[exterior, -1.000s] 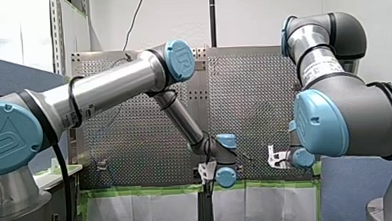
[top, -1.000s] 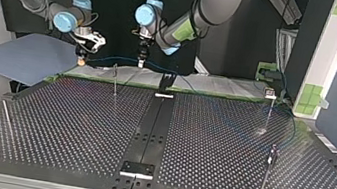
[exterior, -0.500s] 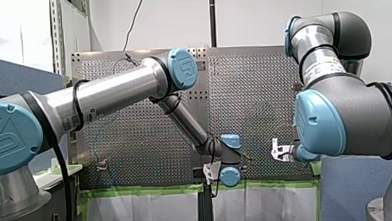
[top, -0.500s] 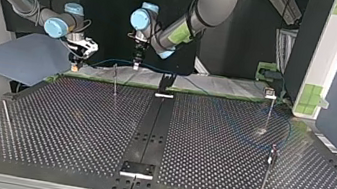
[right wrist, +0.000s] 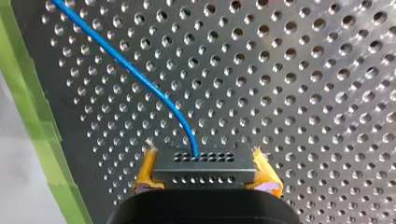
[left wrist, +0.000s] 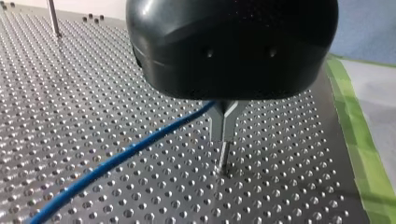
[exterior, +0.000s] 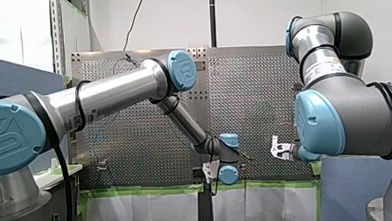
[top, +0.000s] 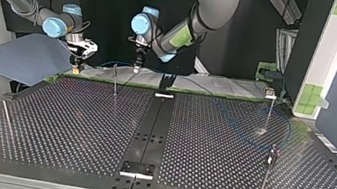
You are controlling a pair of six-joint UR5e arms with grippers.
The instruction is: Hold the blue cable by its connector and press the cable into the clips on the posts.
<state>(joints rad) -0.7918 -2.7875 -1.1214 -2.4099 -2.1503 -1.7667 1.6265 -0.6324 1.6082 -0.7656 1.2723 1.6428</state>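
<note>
One blue cable [left wrist: 116,158], one connector [right wrist: 205,169], one desk [top: 76,126]. Four thin posts [top: 116,80] (counted across the top view). Two grippers: my left gripper [top: 136,68] and my right gripper [top: 77,66], two fingers each.

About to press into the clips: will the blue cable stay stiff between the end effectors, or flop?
Probably floppy: the blue cable curves gently leaving the connector. Likely light, being thin beside the holes of the table. It may slip through my left end effector, whose narrow metal fingers pinch it.
</note>
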